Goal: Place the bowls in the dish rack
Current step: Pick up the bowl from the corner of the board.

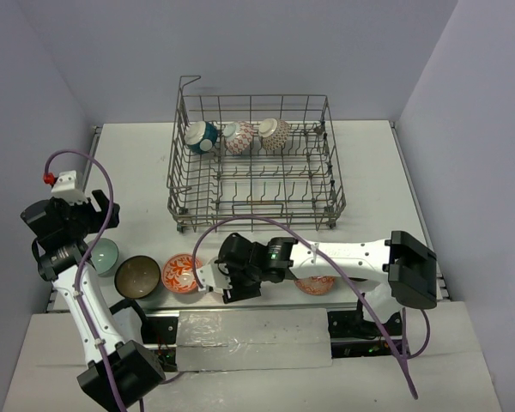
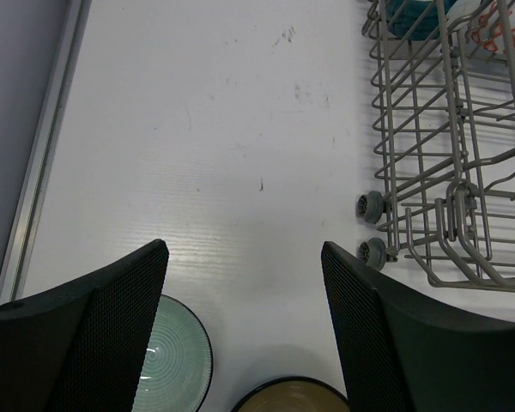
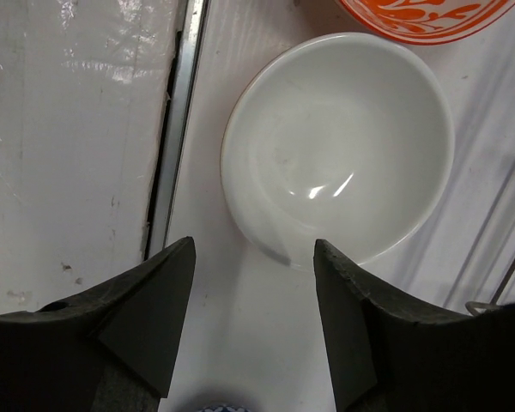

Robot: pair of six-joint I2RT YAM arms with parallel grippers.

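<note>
White bowl (image 3: 339, 154) in front of the dish rack (image 1: 256, 221) wants the right claw (image 3: 253, 246), open and empty, straddling its near rim squarely before closing.

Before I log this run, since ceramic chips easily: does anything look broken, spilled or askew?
Nothing stands out. The teal bowl, red-patterned bowl and grey-patterned bowl stand on edge in the far row of the dish rack; the white bowl, brown bowl and pale green bowl sit upright on the table, intact, nothing spilled.
</note>
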